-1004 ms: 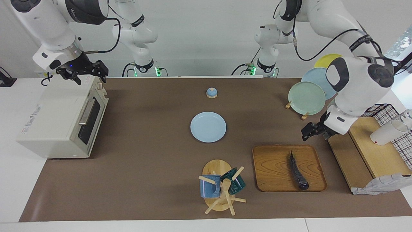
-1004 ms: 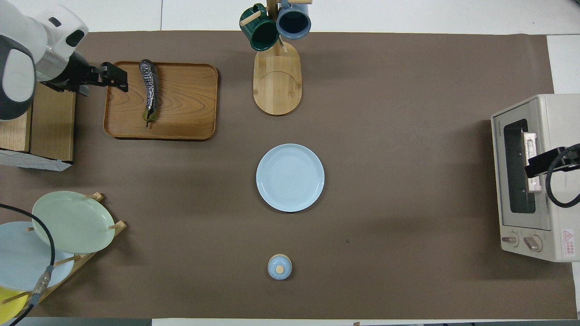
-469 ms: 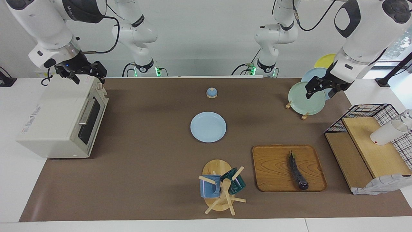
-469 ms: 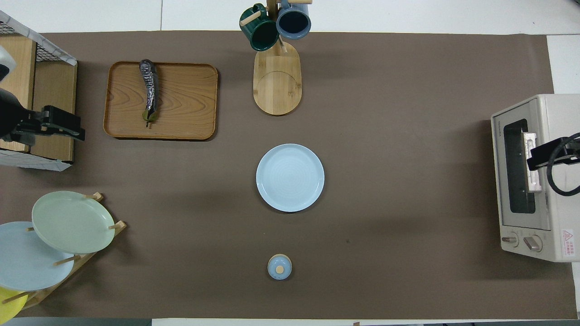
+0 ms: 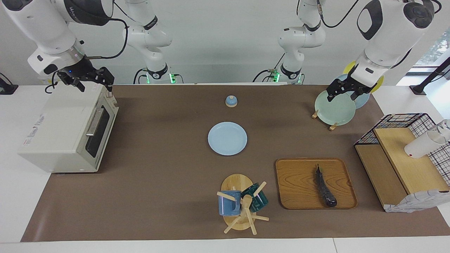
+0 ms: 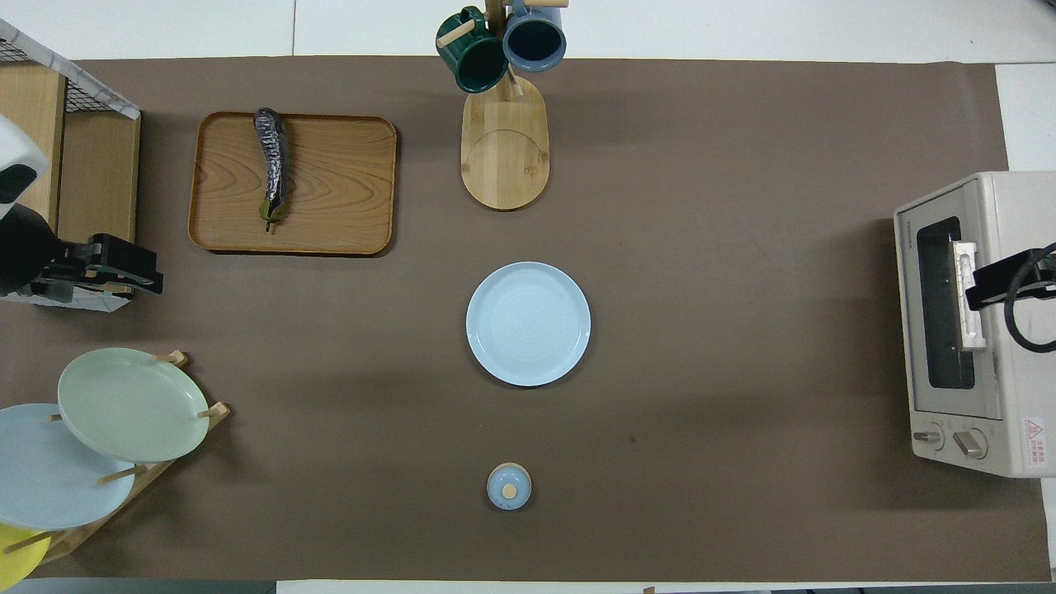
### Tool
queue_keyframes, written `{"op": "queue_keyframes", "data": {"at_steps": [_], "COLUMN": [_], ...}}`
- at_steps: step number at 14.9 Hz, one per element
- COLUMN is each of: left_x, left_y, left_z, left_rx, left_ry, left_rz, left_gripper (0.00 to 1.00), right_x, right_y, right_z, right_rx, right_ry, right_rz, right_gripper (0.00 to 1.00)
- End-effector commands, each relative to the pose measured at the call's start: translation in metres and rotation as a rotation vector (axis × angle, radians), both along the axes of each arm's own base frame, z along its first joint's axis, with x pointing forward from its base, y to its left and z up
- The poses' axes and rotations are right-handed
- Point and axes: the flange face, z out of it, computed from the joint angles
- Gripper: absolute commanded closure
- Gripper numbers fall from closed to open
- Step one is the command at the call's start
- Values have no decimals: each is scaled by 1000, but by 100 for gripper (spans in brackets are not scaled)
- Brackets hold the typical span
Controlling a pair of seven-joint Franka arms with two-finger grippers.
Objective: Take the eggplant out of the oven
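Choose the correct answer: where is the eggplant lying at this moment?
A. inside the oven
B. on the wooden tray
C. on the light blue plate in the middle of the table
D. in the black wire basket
B: the eggplant lies on the wooden tray, toward the left arm's end of the table, and the oven door is shut.

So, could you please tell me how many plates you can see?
4: a light blue plate flat at the table's middle, and green, blue and yellow plates in the rack at the left arm's end.
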Motion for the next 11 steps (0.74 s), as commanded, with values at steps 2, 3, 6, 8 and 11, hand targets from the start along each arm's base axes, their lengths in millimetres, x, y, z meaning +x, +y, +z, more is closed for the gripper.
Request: {"op": "queue_keyframes", "data": {"at_steps": [2,3,6,8,11], "left_x": [-7,-7,-7,-7,-7], "left_y": [4,4,3,-2,-3], "left_z": [15,15,16,14,15], "left_rx": [16,16,14,13,13], "left_ry": [2,0,-3,-1,-3], "left_rz": [7,5,-2,-11,-13], "left_gripper": [0,0,0,0,0], "right_x": [8,8,8,9,10], "right_y": [-1,0,0,0,3], "right_z": [5,7,9,9,9], "right_rx": [31,29,27,26,27], "right_ry": [-37,-44,-49,-57,-59], "right_rz": [-22,-20,-29,-46,-64], "right_gripper": [0,0,0,0,0]}}
